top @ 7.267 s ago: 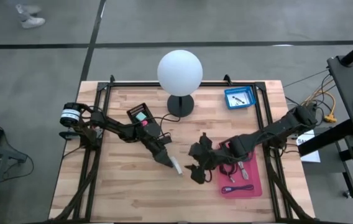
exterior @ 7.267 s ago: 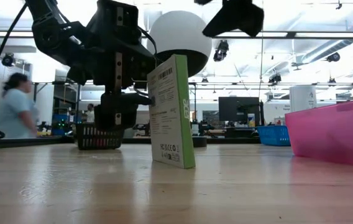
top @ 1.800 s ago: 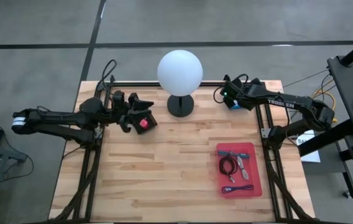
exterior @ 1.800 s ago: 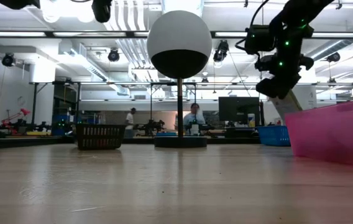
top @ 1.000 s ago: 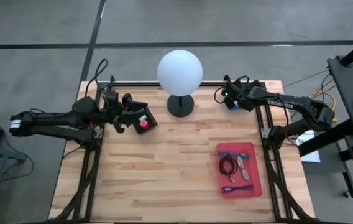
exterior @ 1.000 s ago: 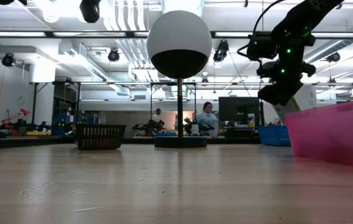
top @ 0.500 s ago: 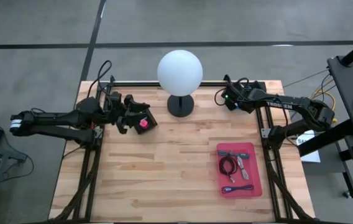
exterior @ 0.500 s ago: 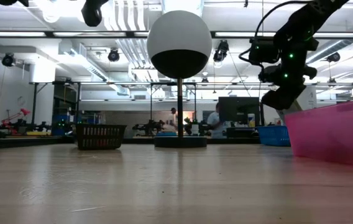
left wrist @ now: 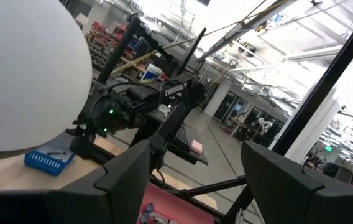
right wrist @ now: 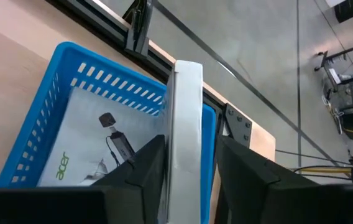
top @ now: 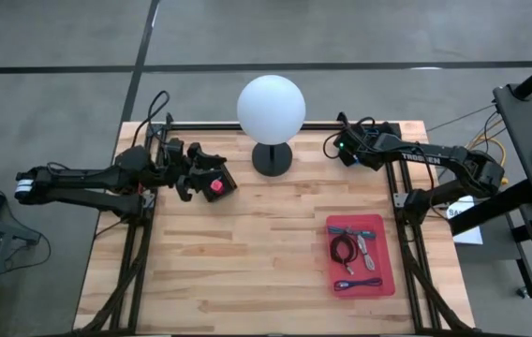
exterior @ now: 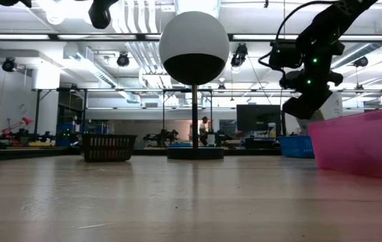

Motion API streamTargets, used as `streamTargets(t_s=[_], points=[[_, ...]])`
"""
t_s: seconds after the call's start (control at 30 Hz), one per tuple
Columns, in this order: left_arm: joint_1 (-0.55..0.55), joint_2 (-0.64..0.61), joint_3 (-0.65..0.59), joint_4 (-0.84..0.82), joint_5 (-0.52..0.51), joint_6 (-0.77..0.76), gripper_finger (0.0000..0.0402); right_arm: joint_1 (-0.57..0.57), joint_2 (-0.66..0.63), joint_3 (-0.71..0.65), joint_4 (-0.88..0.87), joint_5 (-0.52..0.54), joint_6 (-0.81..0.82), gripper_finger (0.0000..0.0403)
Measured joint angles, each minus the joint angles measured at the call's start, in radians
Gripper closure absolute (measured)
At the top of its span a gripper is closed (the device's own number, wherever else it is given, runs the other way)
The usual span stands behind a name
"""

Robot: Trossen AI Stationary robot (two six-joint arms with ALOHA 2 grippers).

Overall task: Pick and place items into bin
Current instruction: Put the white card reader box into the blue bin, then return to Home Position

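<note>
A wooden worktop (top: 247, 253) is seen from above with a dark robot arm at each side.

At the far left, the left arm is raised high over the worktop's left rear part. Its end effector (top: 199, 175) spreads wide and holds nothing, above a small black basket (top: 213, 181) with a pink block (top: 216, 186) inside.

At the rear centre stands a white globe lamp (top: 271, 109) on a black base.

To the right, the right end effector (right wrist: 186, 163) hangs over a blue basket (right wrist: 46, 124) at the rear right corner. A slim white box (right wrist: 185, 118) stands on edge between its fingers (right wrist: 140, 168); whether they grip it cannot be told. A printed card (right wrist: 83, 158) lies in the basket.

Nearer the front right, a pink bin (top: 362, 255) holds a dark coiled cable (top: 343, 249), a silvery metal piece (top: 366, 249), a teal pen (top: 354, 228) and a purple cord (top: 358, 284).
</note>
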Motion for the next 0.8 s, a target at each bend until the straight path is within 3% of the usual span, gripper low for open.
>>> streamTargets(t_s=[0.3,0.63,0.8], points=[[0.000,-0.001,0.000,0.001,0.000,-0.003,0.0164,0.000,0.000,0.000,0.073,-0.002,0.057,0.0260],[0.000,0.001,0.000,0.003,0.000,-0.004,0.0164,0.000,0.000,0.000,0.125,-0.083,0.047,0.0243],[0.000,0.001,0.000,0.004,0.000,-0.004,0.0164,0.000,0.000,0.000,0.208,-0.211,0.093,0.0234]])
